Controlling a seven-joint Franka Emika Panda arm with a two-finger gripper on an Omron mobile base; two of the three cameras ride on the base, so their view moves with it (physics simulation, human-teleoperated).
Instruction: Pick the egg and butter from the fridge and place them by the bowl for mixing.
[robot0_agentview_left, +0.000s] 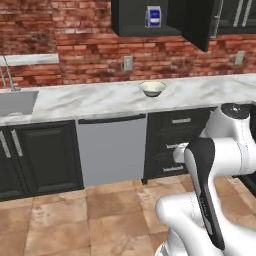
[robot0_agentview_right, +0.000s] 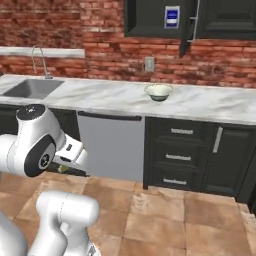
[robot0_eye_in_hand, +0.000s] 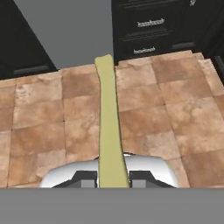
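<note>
The gripper (robot0_eye_in_hand: 113, 177) is closed on a long pale yellow stick, the butter (robot0_eye_in_hand: 109, 131), which stands out from between the two fingers and points over the floor (robot0_eye_in_hand: 52, 127) of brown tiles. In the hand view the far end of the butter reaches toward the grey dishwasher (robot0_eye_in_hand: 65, 30) front and the dark drawers (robot0_eye_in_hand: 148, 26) beside it. In the right base view a small yellow-green piece of the butter (robot0_agentview_right: 63, 169) shows at the hand, low beside the arm and in front of the dark cabinet left of the dishwasher (robot0_agentview_right: 112, 145). The bowl (robot0_agentview_left: 152, 88) sits on the marble counter (robot0_agentview_left: 90, 100), near the brick wall, above the place where the dishwasher (robot0_agentview_left: 112, 147) meets the drawers (robot0_agentview_left: 175, 142). The same bowl (robot0_agentview_right: 159, 92) is well apart from the hand and higher than it. The sink (robot0_agentview_left: 15, 102) is at the left end of the counter. Above the bowl an upper cabinet (robot0_agentview_left: 145, 17) stands open with a blue and white box (robot0_agentview_left: 153, 16) inside.
</note>
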